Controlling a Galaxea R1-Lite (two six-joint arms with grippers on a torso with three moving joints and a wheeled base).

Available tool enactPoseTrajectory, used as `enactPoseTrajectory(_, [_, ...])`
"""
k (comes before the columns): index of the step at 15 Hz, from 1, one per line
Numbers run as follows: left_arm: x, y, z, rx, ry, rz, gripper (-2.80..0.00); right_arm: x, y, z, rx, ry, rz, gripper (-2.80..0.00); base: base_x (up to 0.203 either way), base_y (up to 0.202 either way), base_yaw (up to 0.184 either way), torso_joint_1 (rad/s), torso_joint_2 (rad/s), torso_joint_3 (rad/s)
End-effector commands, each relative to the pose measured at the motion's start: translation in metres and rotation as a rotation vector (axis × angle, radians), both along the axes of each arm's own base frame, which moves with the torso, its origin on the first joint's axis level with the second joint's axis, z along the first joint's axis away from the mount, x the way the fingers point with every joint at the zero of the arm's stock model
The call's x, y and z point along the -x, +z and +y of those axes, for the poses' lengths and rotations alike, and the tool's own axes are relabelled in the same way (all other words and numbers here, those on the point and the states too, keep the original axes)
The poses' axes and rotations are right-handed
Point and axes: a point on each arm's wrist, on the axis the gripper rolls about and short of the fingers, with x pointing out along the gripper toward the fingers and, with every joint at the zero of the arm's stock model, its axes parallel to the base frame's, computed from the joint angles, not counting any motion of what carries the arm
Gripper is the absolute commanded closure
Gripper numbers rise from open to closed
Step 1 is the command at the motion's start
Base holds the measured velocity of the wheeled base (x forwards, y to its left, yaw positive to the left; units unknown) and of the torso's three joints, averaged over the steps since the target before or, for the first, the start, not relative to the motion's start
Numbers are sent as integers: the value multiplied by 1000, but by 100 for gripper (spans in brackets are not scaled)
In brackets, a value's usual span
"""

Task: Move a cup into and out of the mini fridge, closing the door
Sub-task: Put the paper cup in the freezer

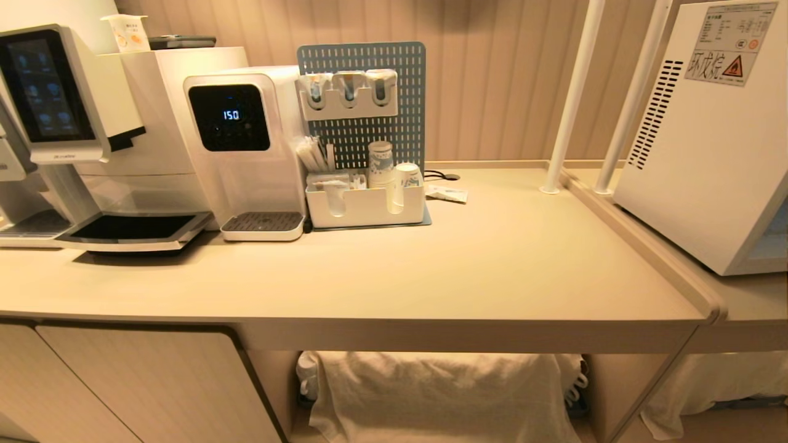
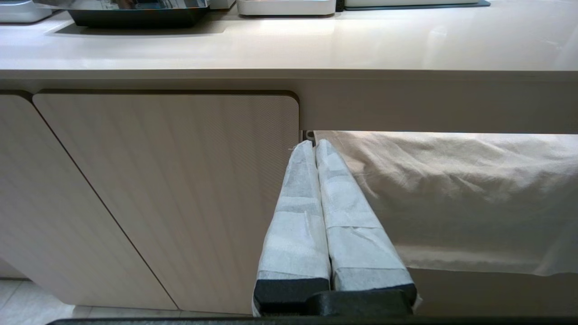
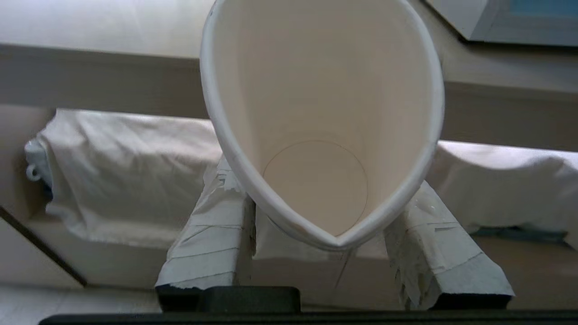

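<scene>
Low in front of the pale wood-grain cabinet door (image 2: pixel 158 194), the left end effector (image 2: pixel 316 149) hangs with its tape-wrapped fingers pressed together, empty. Further right, the right end effector (image 3: pixel 332 212) pinches the white paper cup (image 3: pixel 323 122) — rolled rim squeezed into a teardrop, inside bare — below the beige surface (image 1: pixel 431 264). Rightmost stands the white boxy mini fridge (image 1: pixel 695 154).

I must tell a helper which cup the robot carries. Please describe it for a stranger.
Below the front edge of the beige counter, find the right pincer. The cup sits between its taped fingers, empty, its rim squeezed to a point, unlike the stacked cups on the counter.
</scene>
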Motion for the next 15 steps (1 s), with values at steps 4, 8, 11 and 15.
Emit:
enactPoseTrajectory(4, [0,0,0,-1,0,1,0,0,-6,0,-19,0,-63,0,0,0,0,0,0,0])
enactPoseTrajectory(8, [0,0,0,-8,-1,3,0,0,-6,0,-25,-1,-62,0,0,0,0,0,0,0])
enactPoseTrajectory(11, [0,0,0,-60,-4,6,0,0,-7,0,-26,-3,-58,0,0,0,0,0,0,0])
enactPoseTrajectory(15, [0,0,0,-119,-13,3,0,0,-7,0,-24,-2,-61,0,0,0,0,0,0,0])
